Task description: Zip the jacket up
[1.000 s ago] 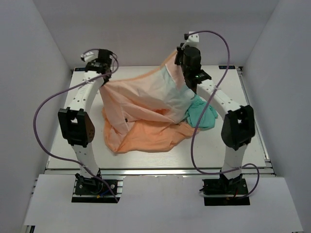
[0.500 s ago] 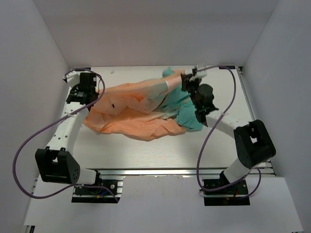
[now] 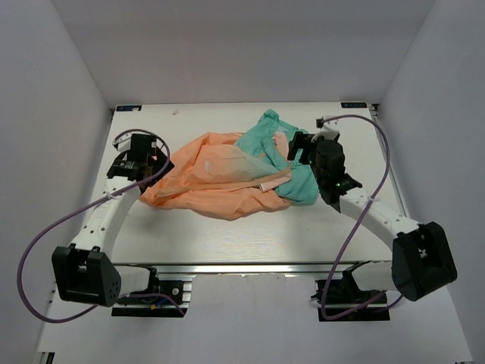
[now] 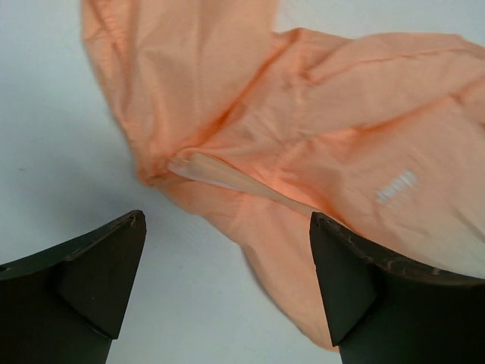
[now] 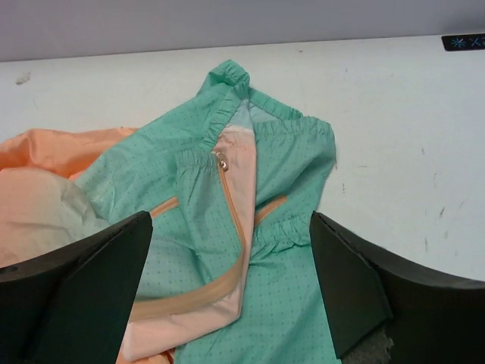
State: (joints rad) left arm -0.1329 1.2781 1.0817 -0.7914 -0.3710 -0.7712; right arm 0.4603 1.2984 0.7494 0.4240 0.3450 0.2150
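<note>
White table [image 3: 227,235], crumpled jacket [image 3: 220,174] lying between left tool [image 4: 226,218] and right tool [image 5: 229,218]

Counter [image 3: 227,239]: white surface with a faint grain and a few dark specks toward the right edge. Far right corner: small black label [image 5: 463,42] with blue markings, illegible. Far edge, toward the left corner: one small greyish mark [image 3: 176,111]. Near edge: aluminium rail [image 3: 242,268], then a white board [image 3: 250,322]. Plain white walls [image 3: 242,45] stand along the left, far and right edges.
</note>
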